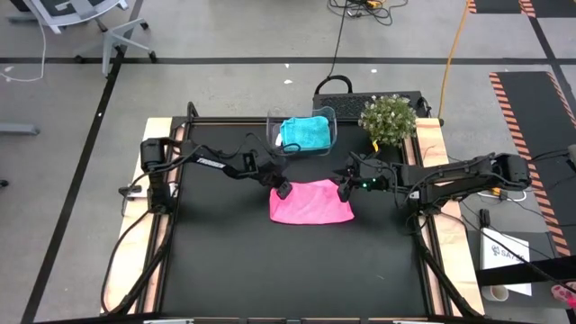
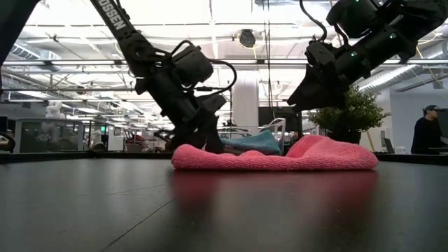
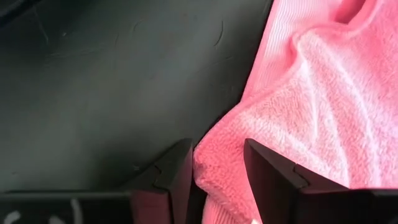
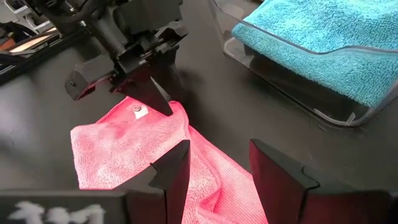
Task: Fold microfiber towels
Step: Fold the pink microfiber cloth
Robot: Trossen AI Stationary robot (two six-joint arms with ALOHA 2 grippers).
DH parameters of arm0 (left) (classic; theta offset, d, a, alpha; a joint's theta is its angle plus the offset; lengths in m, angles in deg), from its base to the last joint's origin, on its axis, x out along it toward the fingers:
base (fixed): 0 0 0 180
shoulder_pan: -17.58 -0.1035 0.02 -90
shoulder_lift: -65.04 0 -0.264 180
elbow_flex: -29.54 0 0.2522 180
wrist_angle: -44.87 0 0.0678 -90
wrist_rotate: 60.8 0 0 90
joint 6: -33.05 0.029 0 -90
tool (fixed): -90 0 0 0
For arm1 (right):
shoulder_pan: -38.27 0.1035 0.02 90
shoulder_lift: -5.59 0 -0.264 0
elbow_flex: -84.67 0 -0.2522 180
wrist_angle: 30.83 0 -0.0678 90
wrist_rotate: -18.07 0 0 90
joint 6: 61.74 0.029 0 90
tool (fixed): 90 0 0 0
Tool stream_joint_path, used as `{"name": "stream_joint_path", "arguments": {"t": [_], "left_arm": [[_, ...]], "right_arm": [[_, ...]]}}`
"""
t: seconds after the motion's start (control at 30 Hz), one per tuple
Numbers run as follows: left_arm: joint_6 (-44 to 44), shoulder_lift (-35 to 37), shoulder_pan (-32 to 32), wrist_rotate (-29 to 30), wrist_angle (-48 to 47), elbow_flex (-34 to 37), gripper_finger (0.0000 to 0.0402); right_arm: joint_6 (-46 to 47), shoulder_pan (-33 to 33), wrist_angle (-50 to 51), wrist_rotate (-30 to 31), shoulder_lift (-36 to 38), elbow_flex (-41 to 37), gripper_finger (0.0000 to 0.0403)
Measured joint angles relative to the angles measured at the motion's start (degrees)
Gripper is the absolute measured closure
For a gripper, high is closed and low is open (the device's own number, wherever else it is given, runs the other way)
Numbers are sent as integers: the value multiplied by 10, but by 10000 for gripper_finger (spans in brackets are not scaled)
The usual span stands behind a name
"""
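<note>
I see the bright pink fuzzy microfiber towel [image 1: 311, 201] lying folded and slightly rumpled on the black table top [image 1: 297, 270], near its centre. The left gripper [image 3: 217, 171] sits low at the towel's far-left corner, its fingers [image 3: 177, 168] partly parted with a fold of pink cloth lying loose between them. The right gripper [image 1: 343, 191] hangs just above the far-right corner, fingers spread wide, nothing between them. The teal fuzzy towel [image 1: 305, 133] rests in the clear plastic bin [image 4: 323, 112] beyond, beside a small potted green plant [image 1: 388, 121].
</note>
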Motion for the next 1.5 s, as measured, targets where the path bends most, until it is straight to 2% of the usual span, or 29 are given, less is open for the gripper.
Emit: {"name": "stream_joint_path", "arguments": {"t": [0.23, 0.33, 0.47, 0.67, 0.93, 1.07, 1.17, 1.37, 1.5], "left_arm": [[3, 3, 14, 31, -40, -1, 261], [4, 7, 17, 44, -41, 0, 299], [0, 15, 20, 52, -61, -2, 383], [0, 64, 29, 88, -146, -31, 398], [-83, 157, 68, 110, -244, -45, 398], [-110, 154, 89, 147, -317, -44, 398], [-121, 131, 90, 157, -322, -44, 392], [-95, 79, 87, 153, -240, -44, 339], [-93, 62, 80, 130, -232, -44, 291]], "right_arm": [[-1, 0, 0, 0, 0, 0, 245], [0, 0, 0, 0, 0, 0, 245], [0, 0, 0, -1, 0, 0, 245], [-1, 0, 3, -1, 0, 0, 245], [-13, 0, 3, -2, 0, 0, 245], [-15, 1, 1, -18, 0, 0, 245], [-17, 1, -1, -39, 0, 0, 245], [-12, 1, -1, -62, 0, 0, 245], [-13, 1, 4, -64, 0, 0, 245]]}}
